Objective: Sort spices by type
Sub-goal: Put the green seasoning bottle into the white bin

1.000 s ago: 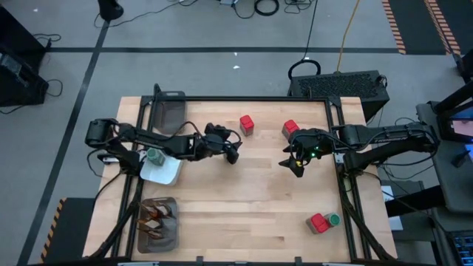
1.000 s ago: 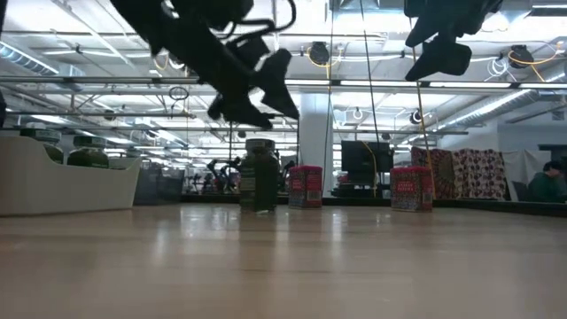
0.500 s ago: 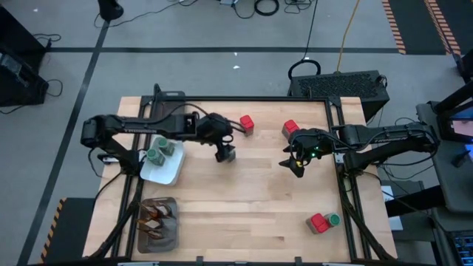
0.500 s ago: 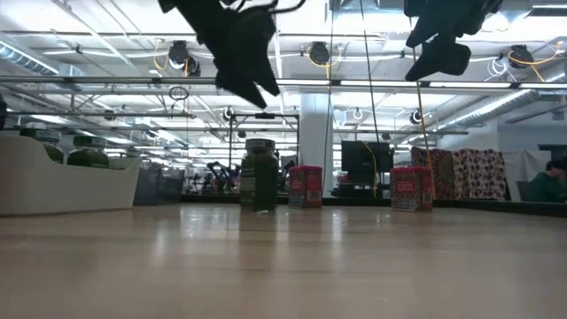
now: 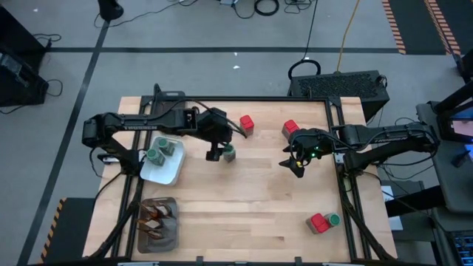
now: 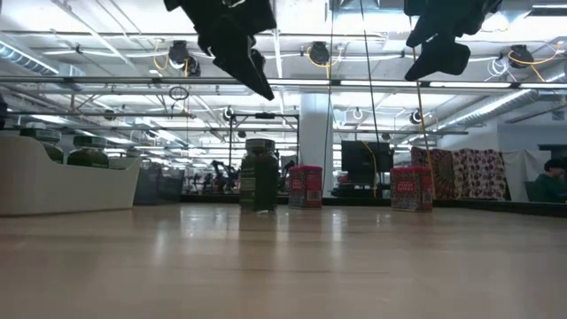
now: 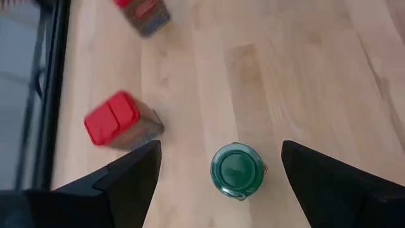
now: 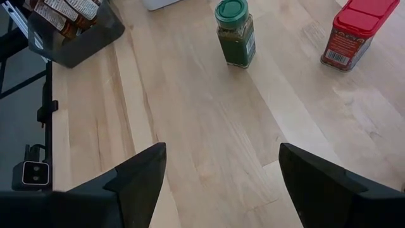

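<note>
The left hand (image 5: 214, 153) hangs above the middle of the tabletop (image 5: 251, 207) with its fingers (image 7: 126, 180) spread wide apart and nothing between them; its wrist view looks straight down on a green-lidded jar (image 7: 236, 171) standing upright on the wood in the gap below them. From above, that jar (image 5: 229, 153) sits just beside the hand, and at table height it reads as a dark upright jar (image 6: 260, 175) with the hand well above it. Two red boxes stand farther back, one (image 5: 247, 124) near the jar and another (image 5: 290, 129) close to the right hand (image 5: 293, 164), which hovers over the right side with its fingers (image 8: 136, 180) apart and empty. The left wrist view cuts off the far red box (image 7: 142, 11) at the frame's edge, showing only part of it, and blurs the nearer one (image 7: 117, 120). In the white dish (image 5: 164, 171) at the left sit two more green-lidded jars (image 5: 158, 151), in plain view. The mesh tray (image 5: 157, 222) at the front left holds brownish spice bottles (image 5: 155, 216), too small to count. Near the front right corner a red box (image 5: 318, 222) and a green-lidded jar (image 5: 332, 219) stand touching or nearly so; which, I cannot tell. Another dark tray (image 5: 171, 107) at the back left is partly covered by the arm, its contents unclear.
</note>
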Action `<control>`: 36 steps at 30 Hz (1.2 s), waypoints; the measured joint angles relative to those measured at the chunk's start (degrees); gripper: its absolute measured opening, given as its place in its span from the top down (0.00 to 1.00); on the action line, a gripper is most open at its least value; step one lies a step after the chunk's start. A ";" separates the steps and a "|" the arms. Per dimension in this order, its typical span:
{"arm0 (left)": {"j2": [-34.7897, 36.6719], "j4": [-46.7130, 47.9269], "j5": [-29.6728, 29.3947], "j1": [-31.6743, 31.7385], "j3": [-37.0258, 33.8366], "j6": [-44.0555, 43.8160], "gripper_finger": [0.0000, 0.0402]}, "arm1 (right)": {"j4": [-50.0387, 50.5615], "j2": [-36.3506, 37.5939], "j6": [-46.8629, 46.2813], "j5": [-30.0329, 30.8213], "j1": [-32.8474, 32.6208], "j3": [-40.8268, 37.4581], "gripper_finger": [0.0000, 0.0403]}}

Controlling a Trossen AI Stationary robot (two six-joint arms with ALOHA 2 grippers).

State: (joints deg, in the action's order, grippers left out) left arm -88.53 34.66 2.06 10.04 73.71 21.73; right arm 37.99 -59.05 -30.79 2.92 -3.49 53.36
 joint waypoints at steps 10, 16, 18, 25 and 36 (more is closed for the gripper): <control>-6.19 0.46 4.57 0.12 0.00 2.74 0.17 | 0.06 -0.02 -1.44 0.02 0.00 0.00 0.28; -8.61 1.08 4.59 0.16 0.00 4.79 0.17 | 0.10 -0.02 -2.64 0.02 -0.01 0.00 0.28; -9.12 1.07 4.61 0.16 0.00 6.07 0.17 | 0.10 -0.02 -2.96 0.02 0.00 0.00 0.28; -10.81 1.42 4.64 0.93 0.00 8.73 0.17 | 0.10 -0.02 -3.72 0.02 -0.02 0.00 0.28; -11.65 2.12 4.62 1.30 0.00 8.80 0.17 | 0.06 -0.02 -3.64 0.02 0.00 0.00 0.28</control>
State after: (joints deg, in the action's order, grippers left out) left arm -100.18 36.78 6.68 11.33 73.71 30.52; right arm 38.05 -59.07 -34.42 2.94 -3.49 53.36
